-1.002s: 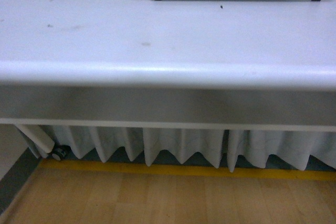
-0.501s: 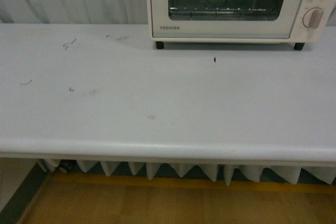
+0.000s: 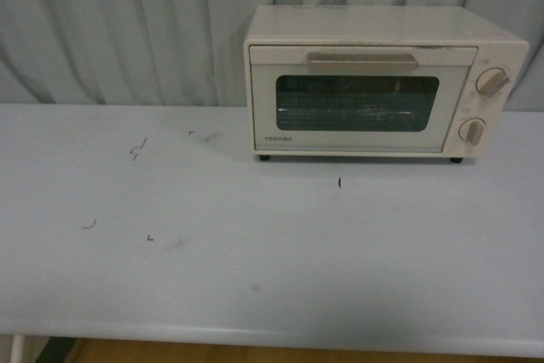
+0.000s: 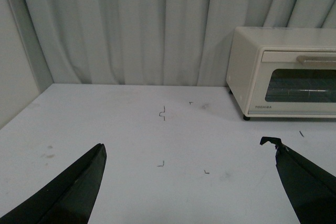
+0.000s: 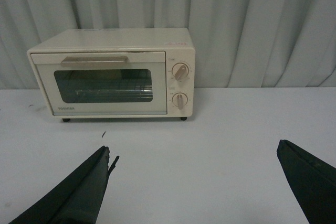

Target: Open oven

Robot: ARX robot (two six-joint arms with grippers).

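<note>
The oven is a small cream-white box at the back right of the table, its glass door shut and its beige bar handle across the top of the door. Two round knobs sit on its right side. It also shows in the left wrist view as the oven and in the right wrist view as the oven. My left gripper is open over bare table, well short of the oven. My right gripper is open too, nothing between its fingers. Neither arm shows in the front view.
The pale table carries small dark scraps on its left half and one speck in front of the oven. A grey pleated curtain hangs right behind. A wall bounds the table's left end.
The front view has swung upward: from the table's front edge and floor, to the oven's lower part, to the whole oven and curtain now.
</note>
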